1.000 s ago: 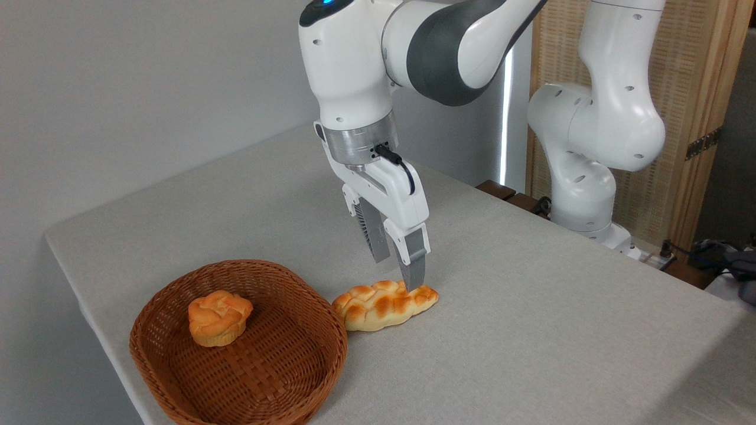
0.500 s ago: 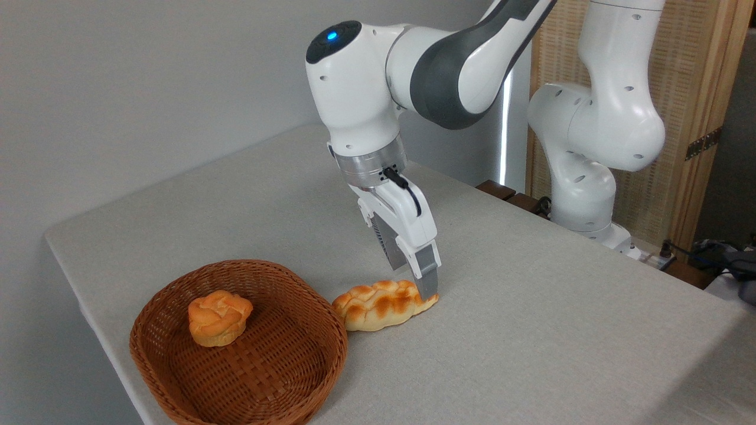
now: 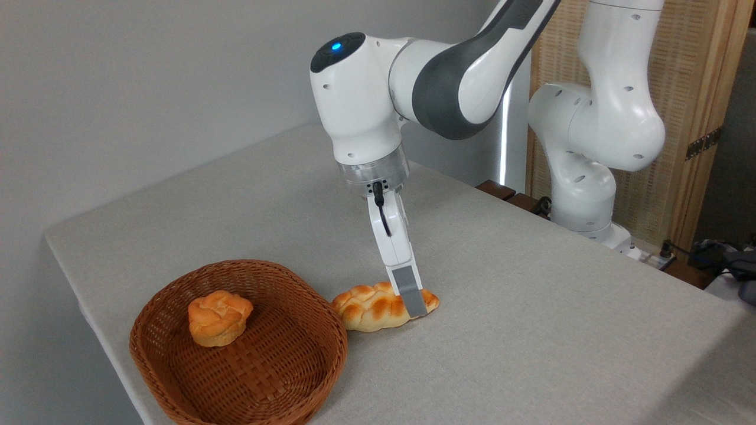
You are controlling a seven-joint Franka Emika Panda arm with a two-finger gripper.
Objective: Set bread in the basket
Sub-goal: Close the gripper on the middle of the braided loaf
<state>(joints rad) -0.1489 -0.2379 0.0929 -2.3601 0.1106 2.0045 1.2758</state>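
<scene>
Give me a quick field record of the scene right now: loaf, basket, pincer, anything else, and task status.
loaf: braided bread lying flat on the table, just right of the basket, its left end at the rim
basket: brown wicker basket, front left of the table
in basket: a small round bun
pincer: pincer down at the loaf's right end; one finger shows in front of the loaf, the other is hidden, so grip cannot be judged
task status: loaf not yet in the basket
</scene>
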